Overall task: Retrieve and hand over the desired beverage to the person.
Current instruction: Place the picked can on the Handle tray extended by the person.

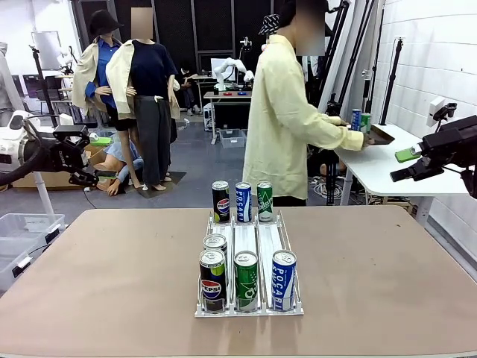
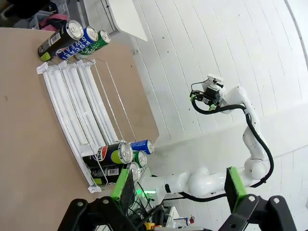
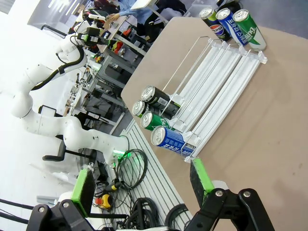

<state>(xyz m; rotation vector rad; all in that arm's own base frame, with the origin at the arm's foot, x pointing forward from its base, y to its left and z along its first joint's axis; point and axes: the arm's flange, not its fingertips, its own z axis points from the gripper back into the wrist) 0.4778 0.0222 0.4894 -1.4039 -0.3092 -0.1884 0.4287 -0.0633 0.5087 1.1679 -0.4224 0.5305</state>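
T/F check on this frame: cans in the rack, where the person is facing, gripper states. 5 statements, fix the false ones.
1. The rack holds four cans. True.
2. The person faces the robot with a hand held out. False: the person is turned away toward a white side table.
3. Both grippers are open and hold nothing. True: the left gripper and the right gripper show parted pads with nothing between them.
4. The front row reads, from the robot's left, Pepsi can, green can, blue can. True.
5. One can lies tipped over on the table. False: all stand upright.
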